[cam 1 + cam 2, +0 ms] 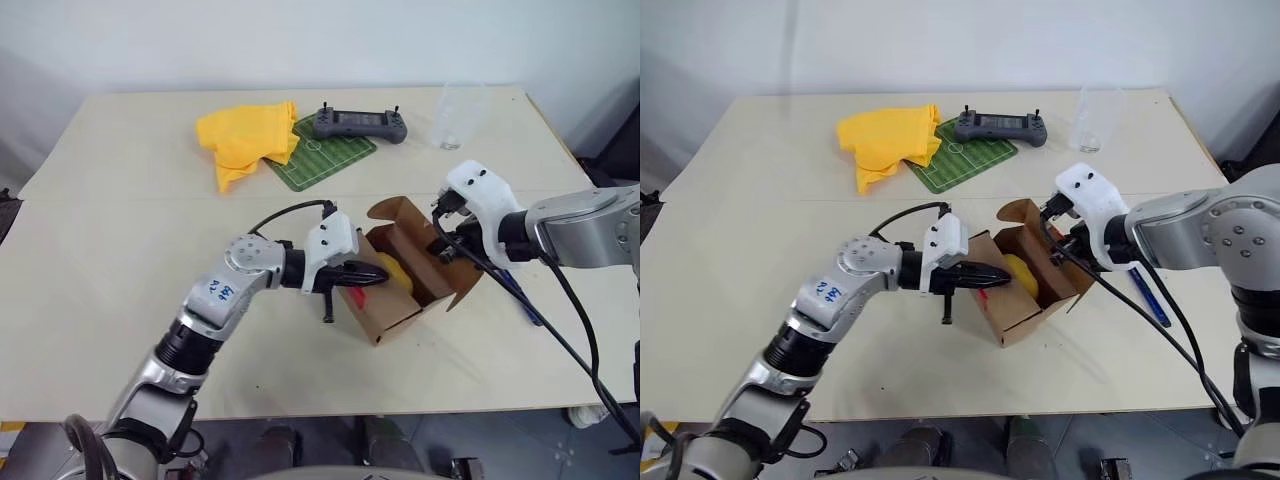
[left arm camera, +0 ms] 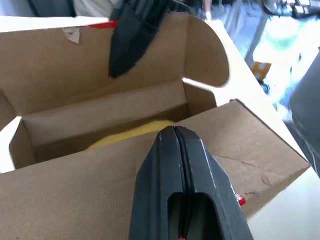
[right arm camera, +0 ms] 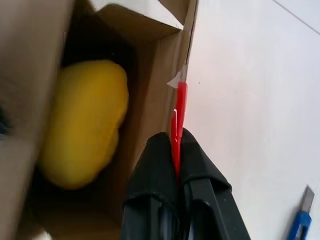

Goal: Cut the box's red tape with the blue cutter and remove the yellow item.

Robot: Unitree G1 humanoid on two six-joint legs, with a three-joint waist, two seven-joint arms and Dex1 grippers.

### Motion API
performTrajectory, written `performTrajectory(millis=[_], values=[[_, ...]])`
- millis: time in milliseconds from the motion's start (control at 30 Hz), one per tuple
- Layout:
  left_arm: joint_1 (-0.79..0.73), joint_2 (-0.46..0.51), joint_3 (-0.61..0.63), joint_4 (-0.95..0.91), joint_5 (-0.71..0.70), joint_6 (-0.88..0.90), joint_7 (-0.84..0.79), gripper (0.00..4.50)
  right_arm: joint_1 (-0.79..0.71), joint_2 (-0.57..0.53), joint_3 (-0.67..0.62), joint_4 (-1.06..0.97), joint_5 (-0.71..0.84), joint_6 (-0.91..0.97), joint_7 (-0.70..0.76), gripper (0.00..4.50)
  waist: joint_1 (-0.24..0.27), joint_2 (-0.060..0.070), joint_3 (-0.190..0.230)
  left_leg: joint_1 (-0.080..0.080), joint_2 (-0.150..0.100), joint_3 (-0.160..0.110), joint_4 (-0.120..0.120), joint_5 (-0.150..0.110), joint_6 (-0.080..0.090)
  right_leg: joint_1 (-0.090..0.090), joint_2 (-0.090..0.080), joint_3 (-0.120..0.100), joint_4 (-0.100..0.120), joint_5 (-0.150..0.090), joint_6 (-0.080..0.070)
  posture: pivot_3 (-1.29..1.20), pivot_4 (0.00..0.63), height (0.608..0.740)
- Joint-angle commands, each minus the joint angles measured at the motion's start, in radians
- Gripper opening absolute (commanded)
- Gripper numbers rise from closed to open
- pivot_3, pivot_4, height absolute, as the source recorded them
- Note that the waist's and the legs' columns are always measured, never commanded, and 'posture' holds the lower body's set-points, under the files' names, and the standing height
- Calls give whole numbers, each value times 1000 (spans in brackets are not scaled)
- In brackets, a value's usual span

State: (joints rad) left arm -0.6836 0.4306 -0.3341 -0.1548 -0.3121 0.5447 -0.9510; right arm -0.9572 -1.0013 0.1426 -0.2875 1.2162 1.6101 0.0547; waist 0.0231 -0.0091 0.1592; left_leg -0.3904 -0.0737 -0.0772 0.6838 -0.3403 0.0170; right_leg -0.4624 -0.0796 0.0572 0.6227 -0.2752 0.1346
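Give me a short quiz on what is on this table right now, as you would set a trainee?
1. True or false: the box is open, with the yellow item still inside.
2. What do the right gripper's fingers pinch? A) the yellow cloth B) the box wall at the red tape C) the grey controller
3. Where does the blue cutter lie?

Key: 1 true. 2 B. 3 On the table beside the box, on the robot's right, held by neither gripper; the left gripper is shut at the box's near wall.

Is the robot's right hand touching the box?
Touching. The right wrist view shows the right hand pinching the box wall edge with its red tape.
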Motion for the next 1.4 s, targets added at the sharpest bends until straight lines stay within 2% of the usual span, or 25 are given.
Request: performTrajectory(millis=[33, 167, 367, 667, 767, 900, 1100, 1200, 1300, 1400], values=[[29, 73, -15, -22, 5, 84, -40, 0, -7, -46, -40, -6, -30, 4, 35, 24, 1, 1, 0, 0, 0, 0, 0, 0, 0, 0, 0, 0, 0, 0, 0, 0, 150, 740], [57, 131, -9, -40, 9, 116, -58, 0, -19, -78, -35, -2, -45, 4, 80, 24, 4, 1, 0, 1, 0, 0, 0, 0, 0, 2, 0, 0, -1, 0, 0, 0, 150, 740], [86, 158, 15, -75, -3, 162, -40, 0, -1, -113, -30, -24, -10, 4, 127, 24, 6, 1, -1, 2, -1, 0, 1, 0, 1, 3, -1, 0, -1, 0, 0, 0, 150, 740], [175, 250, 73, -165, -39, 248, -42, 0, 88, -109, -71, -51, 23, 4, 101, 24, 6, 0, -1, 3, -1, 0, 1, 1, 1, 3, -1, 0, -1, 0, 0, 0, 150, 740], [185, 248, 82, -162, -32, 246, -22, 0, 120, -86, -86, -62, 7, 4, 86, 24, 6, 0, 0, 1, -1, -1, 1, 1, 1, 2, -1, 0, 0, 0, 0, 0, 150, 740], [171, 181, 95, -128, -20, 213, 44, 0, 159, -8, -112, -60, -49, 4, 49, 24, 3, 0, 0, 0, -1, 0, 0, 1, 1, 1, -1, 0, 0, 0, 0, 0, 150, 740], [183, 149, 114, -124, -36, 209, 59, 0, 191, 23, -133, -72, -91, 4, 38, 24, 2, 0, 0, 0, -1, 0, 0, 1, 1, 0, 0, 0, 0, 0, 0, 0, 150, 740], [204, 144, 126, -118, -56, 237, 55, 0, 196, 71, -184, -96, -101, 4, 38, 651, 0, 0, 0, 0, -1, 1, 0, 1, 1, 0, 0, 0, 0, 0, 0, 0, 150, 740], [223, 158, 105, -92, -8, 188, 65, 536, 204, 103, -244, -125, -110, -7, 56, 1572, 0, 0, 0, 1, 0, 1, 0, 1, 1, 0, 0, 1, 1, 0, 0, 0, 150, 740], [230, 138, 143, -74, -19, 163, 85, 1371, 256, 55, -304, -158, -172, -115, 124, 2560, 4, 0, 0, 0, 0, 1, 0, 1, 1, 0, 0, 0, 1, 0, 0, 0, 150, 740]])
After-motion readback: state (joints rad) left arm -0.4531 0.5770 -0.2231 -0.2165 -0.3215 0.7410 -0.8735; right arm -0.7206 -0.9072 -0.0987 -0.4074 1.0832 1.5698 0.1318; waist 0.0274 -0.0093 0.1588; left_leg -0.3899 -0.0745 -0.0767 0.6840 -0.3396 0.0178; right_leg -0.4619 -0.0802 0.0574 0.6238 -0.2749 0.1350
